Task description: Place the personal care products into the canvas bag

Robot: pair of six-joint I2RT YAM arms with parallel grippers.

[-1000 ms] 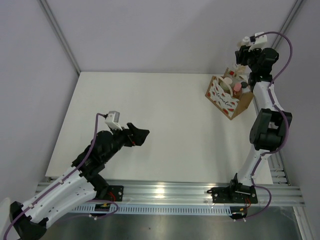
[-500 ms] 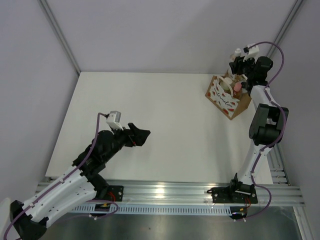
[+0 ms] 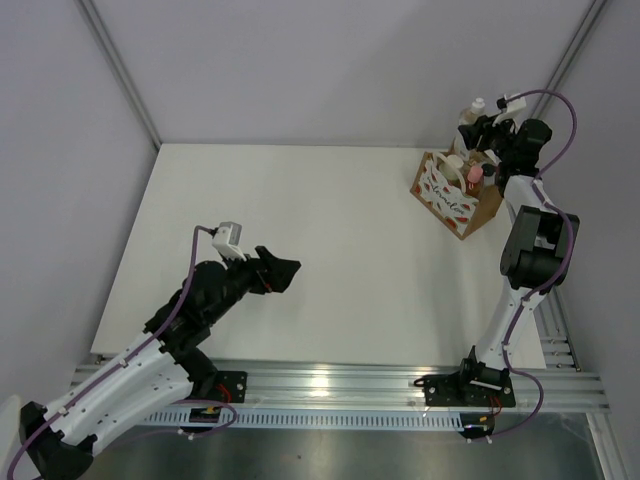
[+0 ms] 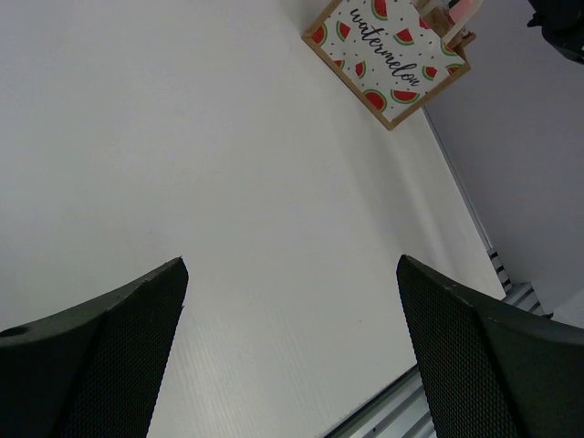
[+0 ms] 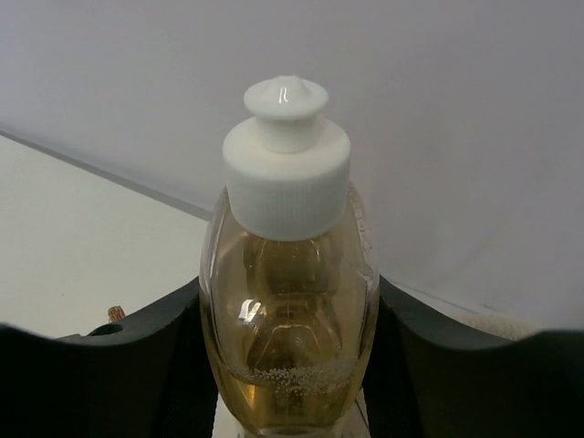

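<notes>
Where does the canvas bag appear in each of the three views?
Top external: canvas bag at the far right corner of the white table.
Left wrist: the bag at the top edge, right of centre.
Right wrist: not clearly visible; the amber flask fills the centre.
Shared landmark: that table.

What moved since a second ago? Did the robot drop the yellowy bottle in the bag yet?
Not yet. The right gripper carried the amber flask left and nearer in the top view, closer to the canvas bag, and still holds it tight. The left gripper, the bag and the bottles inside stayed where they were.
</notes>
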